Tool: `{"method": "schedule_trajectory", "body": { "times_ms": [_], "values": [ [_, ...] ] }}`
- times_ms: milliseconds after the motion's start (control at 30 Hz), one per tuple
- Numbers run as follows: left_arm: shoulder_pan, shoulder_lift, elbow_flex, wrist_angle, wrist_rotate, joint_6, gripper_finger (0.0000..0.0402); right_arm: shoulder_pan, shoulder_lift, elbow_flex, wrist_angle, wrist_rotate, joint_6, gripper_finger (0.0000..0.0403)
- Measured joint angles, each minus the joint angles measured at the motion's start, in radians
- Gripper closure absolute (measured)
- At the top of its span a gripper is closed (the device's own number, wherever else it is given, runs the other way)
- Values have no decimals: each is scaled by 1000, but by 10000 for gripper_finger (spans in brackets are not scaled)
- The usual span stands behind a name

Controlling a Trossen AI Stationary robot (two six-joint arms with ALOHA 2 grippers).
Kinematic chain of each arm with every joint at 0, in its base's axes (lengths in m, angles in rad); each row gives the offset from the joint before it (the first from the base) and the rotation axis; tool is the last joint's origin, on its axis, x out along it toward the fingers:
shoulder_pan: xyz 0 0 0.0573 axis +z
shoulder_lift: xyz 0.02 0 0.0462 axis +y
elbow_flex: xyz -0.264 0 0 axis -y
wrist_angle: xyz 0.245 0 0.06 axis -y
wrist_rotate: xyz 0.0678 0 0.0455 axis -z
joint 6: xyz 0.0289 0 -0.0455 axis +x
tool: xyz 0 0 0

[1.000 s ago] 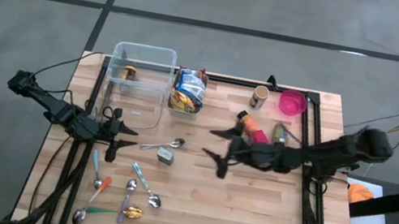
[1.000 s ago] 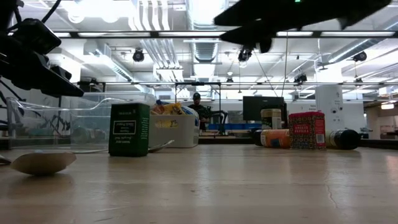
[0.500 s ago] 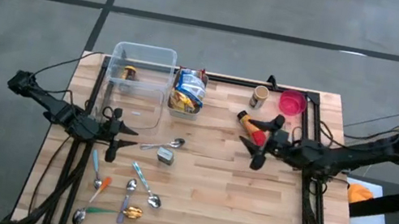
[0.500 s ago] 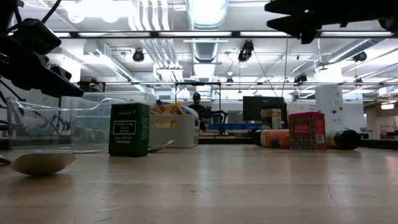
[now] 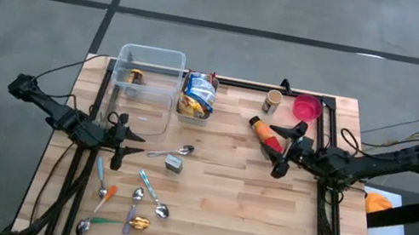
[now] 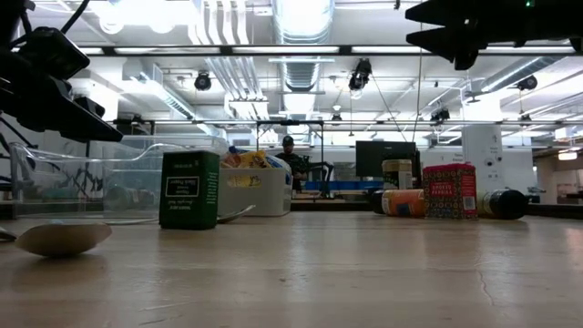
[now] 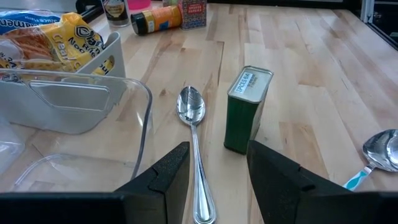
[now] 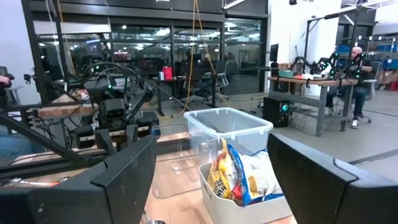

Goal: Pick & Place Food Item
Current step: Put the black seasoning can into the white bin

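Spice tin (image 7: 246, 109) in green stands upright on the wooden table (image 5: 260, 222), just beside a silver spoon (image 7: 194, 130) and directly ahead of the left gripper (image 7: 217, 177), whose fingers stand apart with nothing between them. Right gripper (image 5: 284, 148) hangs raised above the table's right side, fingers spread and empty, near an orange bottle (image 5: 262, 130) lying flat. Behind sit a clear plastic container (image 5: 147, 81) and a white snack bin (image 5: 197, 96).
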Motion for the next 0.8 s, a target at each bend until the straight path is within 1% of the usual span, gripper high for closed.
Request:
{"method": "schedule_trajectory", "body": {
  "times_ms": [800],
  "values": [
    [0,0,0,1,-2,0,238,0,35,0,-10,-2,0,99]
  ]
}}
